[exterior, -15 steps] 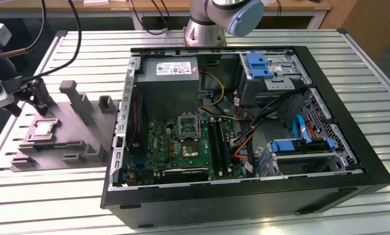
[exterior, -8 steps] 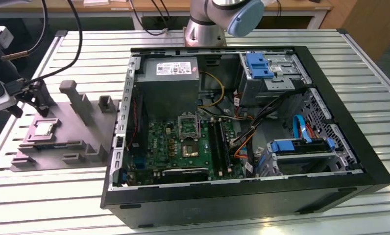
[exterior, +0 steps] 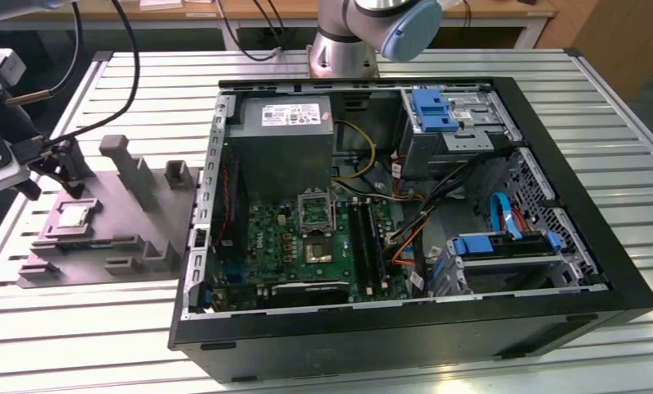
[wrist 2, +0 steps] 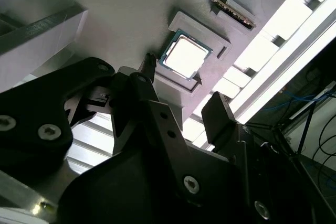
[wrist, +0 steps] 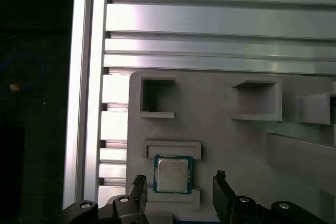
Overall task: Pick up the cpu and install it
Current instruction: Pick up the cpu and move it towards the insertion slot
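The cpu (exterior: 75, 216), a small silvery square chip, lies flat in a recess of the grey holder plate (exterior: 119, 215) on the exterior view's left. My gripper (exterior: 50, 176) hovers just above it, open, with nothing between its fingers. In both wrist views the cpu (wrist 2: 185, 56) (wrist: 172, 174) sits in its raised frame. The two black fingertips (wrist 2: 149, 65) (wrist: 139, 186) stand apart on either side of it, not touching. The metal-framed socket (exterior: 316, 211) sits on the green motherboard inside the open computer case (exterior: 589, 271).
Upright posts (exterior: 124, 160) and blocks rise from the holder plate close to the gripper. The slatted metal table (exterior: 86, 328) ends just beyond the plate. Cables (exterior: 425, 205), a power supply (exterior: 288, 135) and blue drive bays (exterior: 502, 246) crowd the case.
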Controlling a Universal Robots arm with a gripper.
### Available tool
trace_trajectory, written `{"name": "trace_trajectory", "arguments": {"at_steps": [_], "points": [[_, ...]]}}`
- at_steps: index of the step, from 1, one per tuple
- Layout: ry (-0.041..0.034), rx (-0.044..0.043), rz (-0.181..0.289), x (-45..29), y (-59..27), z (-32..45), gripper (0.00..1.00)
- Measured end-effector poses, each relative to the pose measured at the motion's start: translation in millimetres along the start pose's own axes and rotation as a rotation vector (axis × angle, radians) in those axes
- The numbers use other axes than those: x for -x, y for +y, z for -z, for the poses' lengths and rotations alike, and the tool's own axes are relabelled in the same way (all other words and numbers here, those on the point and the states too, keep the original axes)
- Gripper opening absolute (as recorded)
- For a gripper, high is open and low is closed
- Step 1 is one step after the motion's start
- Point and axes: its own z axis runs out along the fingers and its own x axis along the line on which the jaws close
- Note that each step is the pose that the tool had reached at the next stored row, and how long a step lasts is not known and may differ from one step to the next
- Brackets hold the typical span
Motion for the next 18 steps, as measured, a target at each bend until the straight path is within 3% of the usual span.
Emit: {"name": "trace_trajectory", "arguments": {"at_steps": [18], "points": [[0.0001, -0.0001, 0.0, -2.5, -3.7, -13.6, 0.62]]}}
